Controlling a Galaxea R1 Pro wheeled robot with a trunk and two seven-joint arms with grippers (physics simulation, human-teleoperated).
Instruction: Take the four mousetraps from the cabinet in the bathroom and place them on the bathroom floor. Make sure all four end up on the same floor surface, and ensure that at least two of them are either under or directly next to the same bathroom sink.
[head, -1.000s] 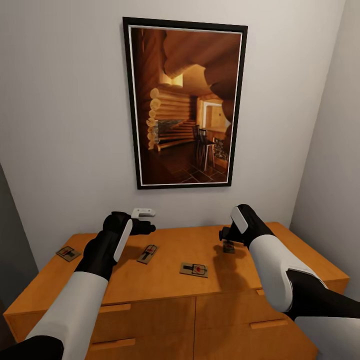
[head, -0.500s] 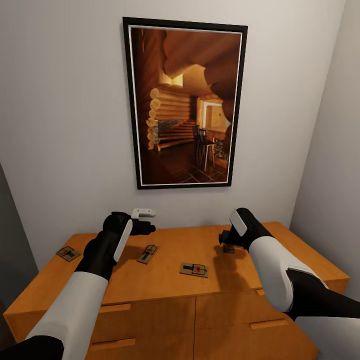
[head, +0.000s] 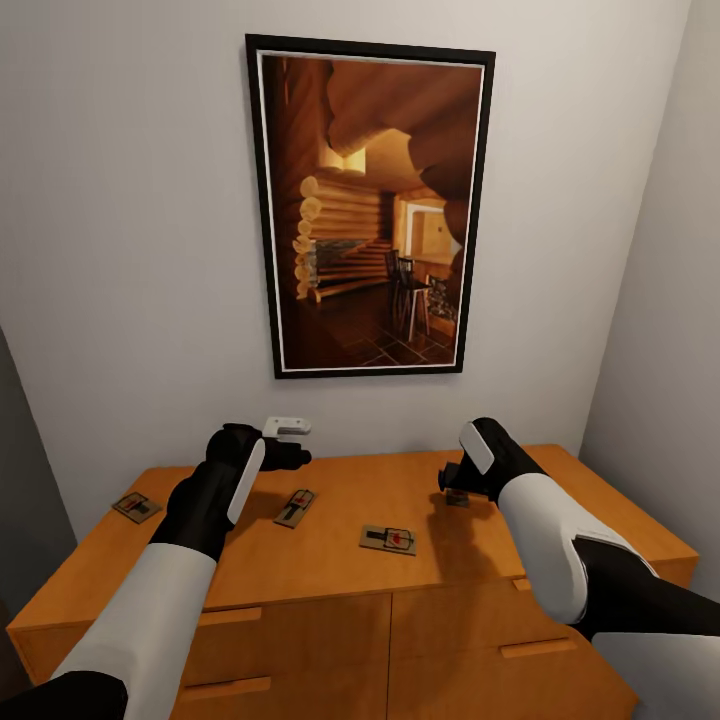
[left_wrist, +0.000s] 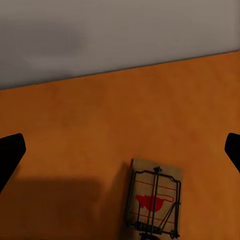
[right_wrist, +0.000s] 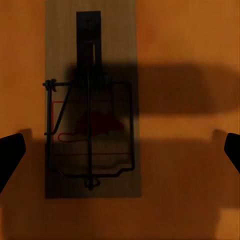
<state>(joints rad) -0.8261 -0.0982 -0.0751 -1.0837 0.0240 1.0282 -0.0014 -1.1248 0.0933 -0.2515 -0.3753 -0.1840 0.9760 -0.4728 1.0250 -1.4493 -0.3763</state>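
The right gripper (head: 452, 484), fingers apart, hung over a mousetrap (right_wrist: 91, 100) near the cabinet (head: 330, 560) top's back edge; lowering and closing seemed next. The left gripper (head: 290, 455) was also spread.

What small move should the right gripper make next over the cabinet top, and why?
Probably lower the right gripper straight down and close on the mousetrap beneath it. The right wrist view shows the trap lying flat on the cabinet top between the spread open fingertips, somewhat off-centre, so a slight sideways correction first may help. All four traps are on the cabinet, none picked up.
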